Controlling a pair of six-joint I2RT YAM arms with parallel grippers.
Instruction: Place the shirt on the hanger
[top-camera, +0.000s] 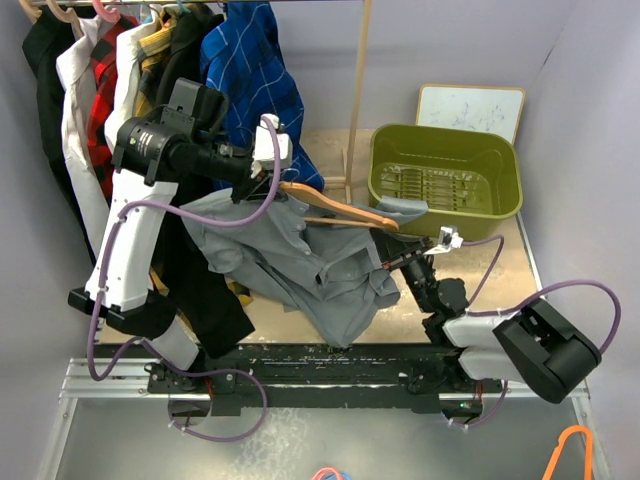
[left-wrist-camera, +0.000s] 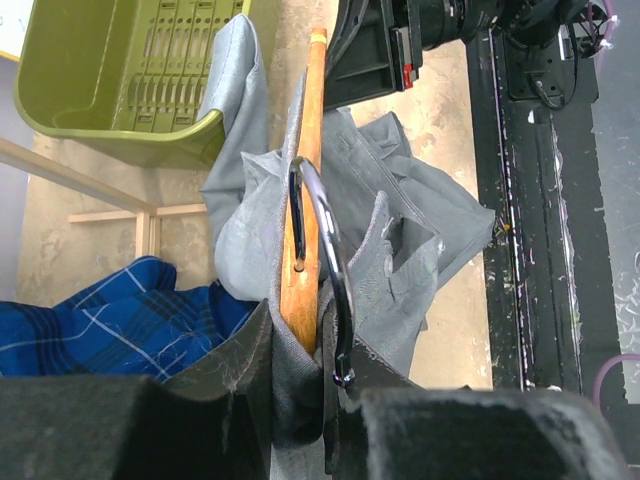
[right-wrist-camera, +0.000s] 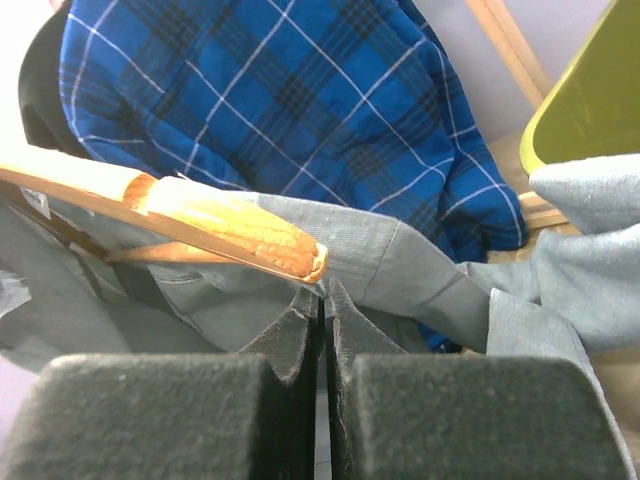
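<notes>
The light-grey shirt (top-camera: 300, 262) hangs crumpled from the tan wooden hanger (top-camera: 340, 208), one sleeve trailing into the bin. My left gripper (top-camera: 262, 178) holds the hanger up by its neck. In the left wrist view the gripper (left-wrist-camera: 300, 375) is shut on the hanger (left-wrist-camera: 302, 210) with shirt (left-wrist-camera: 410, 250) fabric pinched alongside, the metal hook (left-wrist-camera: 330, 240) curving beside it. My right gripper (top-camera: 393, 262) sits low by the hanger's right end. In the right wrist view it (right-wrist-camera: 323, 296) is shut on the shirt (right-wrist-camera: 420, 265) edge just under the hanger (right-wrist-camera: 235, 232) tip.
An olive-green bin (top-camera: 500, 205) stands at the back right, a whiteboard (top-camera: 470, 108) behind it. A rack at the back left carries a blue check shirt (top-camera: 250, 70) and black garments (top-camera: 45, 60). A wooden post (top-camera: 356, 90) rises beside the bin.
</notes>
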